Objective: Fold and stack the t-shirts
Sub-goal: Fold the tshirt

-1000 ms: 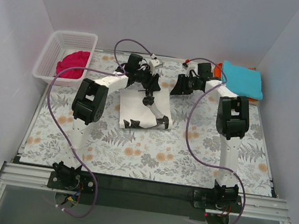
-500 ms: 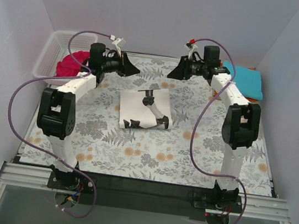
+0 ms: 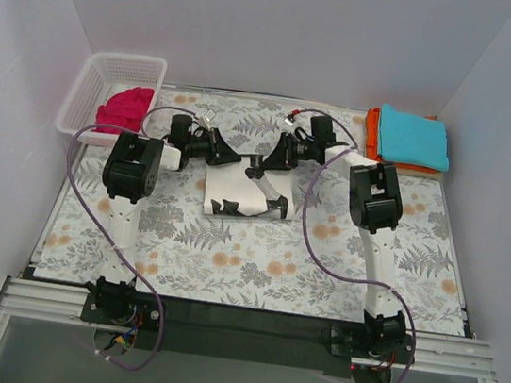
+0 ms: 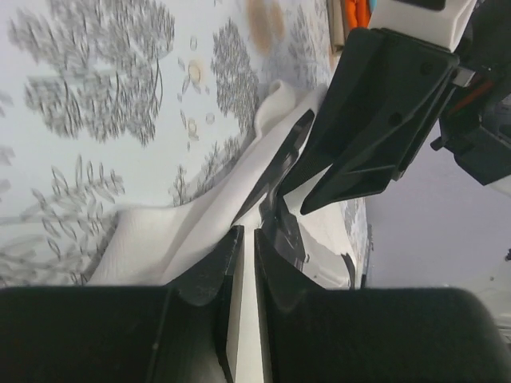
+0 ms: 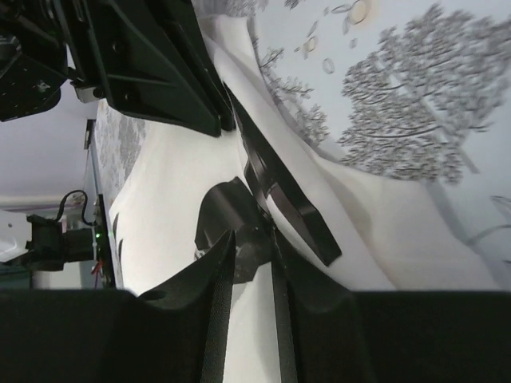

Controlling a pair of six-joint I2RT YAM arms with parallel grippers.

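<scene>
The off-white t-shirt (image 3: 236, 196), folded and with a black print, lies mid-table. My left gripper (image 3: 233, 158) and right gripper (image 3: 262, 162) are a little apart at its far edge. In the left wrist view my left gripper (image 4: 243, 233) has its jaws nearly together on white cloth (image 4: 160, 231). In the right wrist view my right gripper (image 5: 249, 235) is closed down on the cloth (image 5: 176, 175) at the print. The magenta shirt (image 3: 125, 106) lies in the basket. The teal shirt (image 3: 416, 136) lies folded on the orange one (image 3: 371, 130) at the far right.
The white mesh basket (image 3: 79, 95) stands at the far left corner. The floral covering (image 3: 254, 268) spreads over the table. White walls close in the back and both sides.
Half a second ago both grippers were raised near the back, apart from the shirt. Now both have come down and inward onto its far edge, which looks slightly pulled in.
</scene>
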